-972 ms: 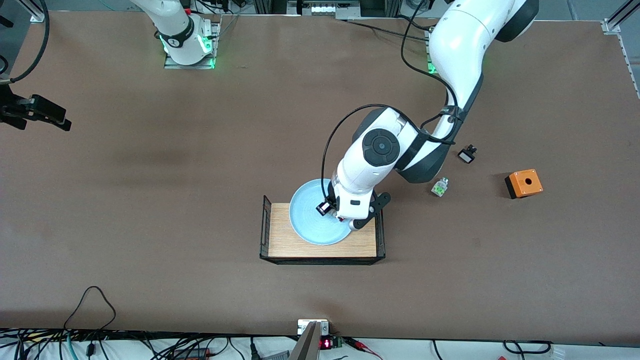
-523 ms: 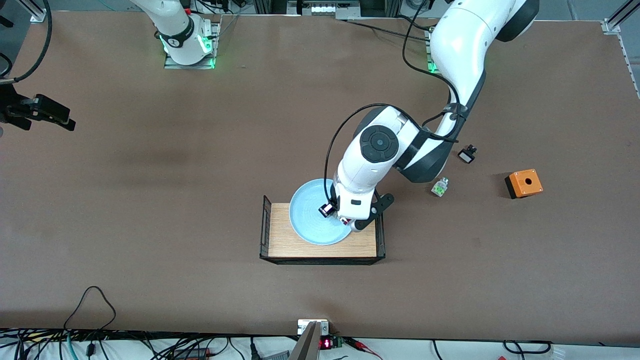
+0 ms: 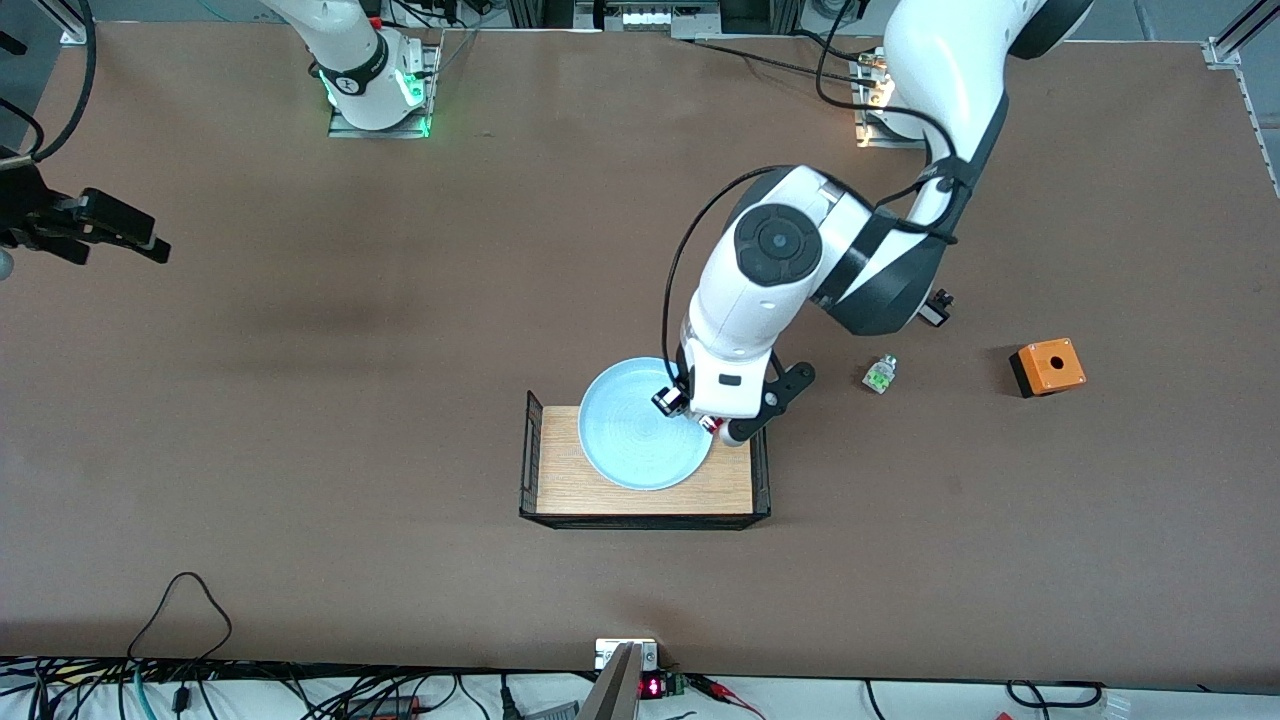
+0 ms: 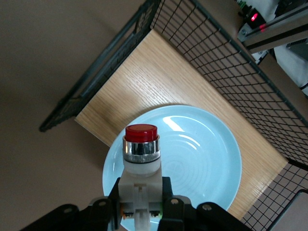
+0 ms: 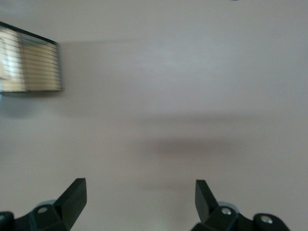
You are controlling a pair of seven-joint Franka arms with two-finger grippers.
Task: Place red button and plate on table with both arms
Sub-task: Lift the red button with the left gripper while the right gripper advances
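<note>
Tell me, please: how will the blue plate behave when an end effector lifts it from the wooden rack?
The plate looks rigid and glossy, so probably slippery in a pinch. Its raised rim gives an edge to grip. It overhangs the wooden rack, so pressing that edge could tip it.

The right gripper (image 5: pixel 140 199) hung with its two black fingers (image 5: pixel 73 198) spread wide over the bare table (image 5: pixel 183 96), the wire-sided rack (image 5: pixel 30 60) off near one corner.

L arm hides plate (image 3: pixel 630 440) rim edge and part of the small black part (image 3: pixel 938 308).
</note>
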